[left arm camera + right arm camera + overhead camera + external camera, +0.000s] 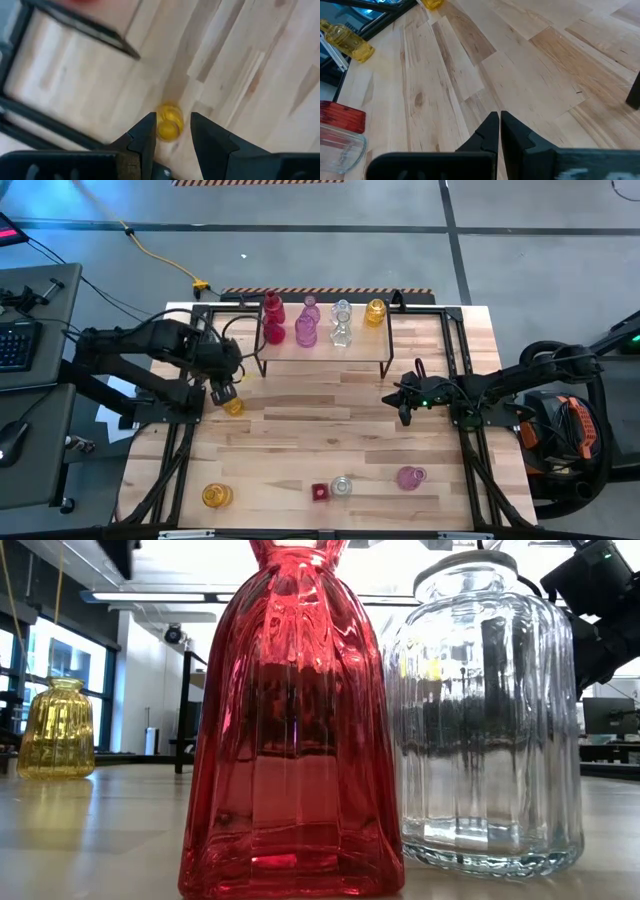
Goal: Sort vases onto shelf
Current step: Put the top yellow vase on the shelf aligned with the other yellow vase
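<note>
Left gripper (170, 131) above yellow vase (169, 123) (tabletop)

Table (330, 440): pale wood planks, matt, visible grain. Red vase (290, 730) & clear jar (487, 720) beside it: ribbed glossy glass, see-through. Shelf (325, 345): light wood top, thin black metal legs.

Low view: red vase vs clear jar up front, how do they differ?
Colour: the red vase is deep translucent red; the clear jar is colourless. Shape: the red vase pinches to a narrow neck above a wide base, while the clear jar stays broad and barrel-shaped up to a wide rimmed mouth. Position: the red vase overlaps the clear jar's edge, so it stands nearer the camera. Both are upright ribbed glass on the table.
</note>
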Tool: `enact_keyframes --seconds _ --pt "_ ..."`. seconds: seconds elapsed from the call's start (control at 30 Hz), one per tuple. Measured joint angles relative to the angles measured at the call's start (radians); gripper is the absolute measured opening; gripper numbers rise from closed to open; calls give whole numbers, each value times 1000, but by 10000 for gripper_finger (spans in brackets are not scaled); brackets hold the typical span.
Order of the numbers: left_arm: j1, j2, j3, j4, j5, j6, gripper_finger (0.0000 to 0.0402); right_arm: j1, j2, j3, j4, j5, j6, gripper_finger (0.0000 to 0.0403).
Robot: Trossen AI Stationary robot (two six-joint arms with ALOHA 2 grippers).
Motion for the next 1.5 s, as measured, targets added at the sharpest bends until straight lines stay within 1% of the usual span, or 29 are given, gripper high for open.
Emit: enact_keyframes --seconds 0.2,0.33,0.5,0.7,0.9,1.13,1.3,1.5 --pt "-22 -55 -130 0 72 -181 110 0 0 0 0 0 0 0" --pt "-58 -78 -211 16 95 -251 110 0 0 0 0 0 0 0" --pt "-91 -95 -272 62 96 -304 110 0 0 0 0 0 0 0" --pt "-96 -96 -351 85 84 -381 110 0 0 0 0 0 0 0" --pt "-96 -97 -434 163 89 -398 110 0 0 0 0 0 0 0" --pt "-95 -96 -478 215 99 -398 110 0 0 0 0 0 0 0" --pt "-95 -96 -537 273 124 -399 110 0 0 0 0 0 0 0" --pt "-94 -96 -587 326 123 -403 110 0 0 0 0 0 0 0"
